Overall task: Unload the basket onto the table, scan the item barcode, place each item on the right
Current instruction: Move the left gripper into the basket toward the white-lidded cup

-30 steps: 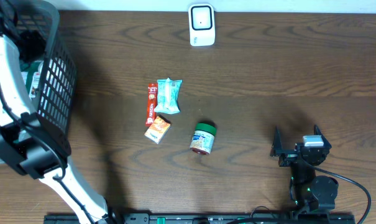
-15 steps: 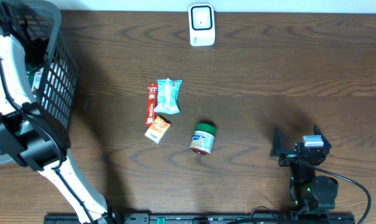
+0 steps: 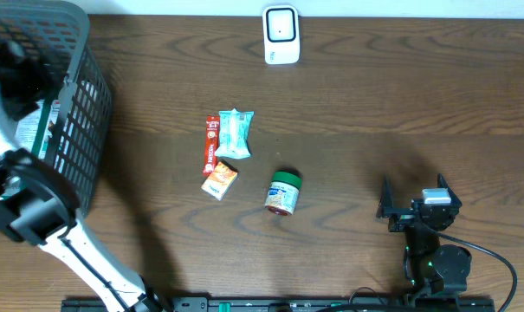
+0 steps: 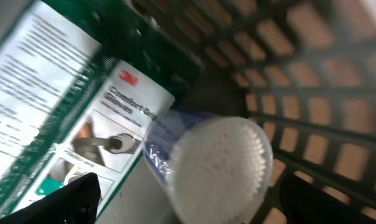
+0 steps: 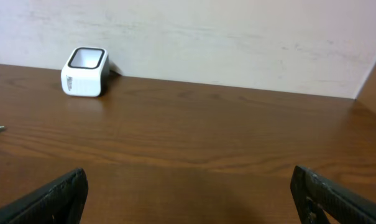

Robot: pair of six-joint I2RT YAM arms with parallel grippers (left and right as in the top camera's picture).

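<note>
You can read "3M" on the green pack in the basket, and your left gripper and right gripper both gape open.

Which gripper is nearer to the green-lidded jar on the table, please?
Right. The right gripper rests open just right of the jar, with a clear gap between them. The left gripper is much farther off, inside the black basket at far left.

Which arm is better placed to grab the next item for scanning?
Left, likely. The left gripper is inside the basket, jaws open over a white-capped tube. The right gripper is open, well away from the basket.
</note>
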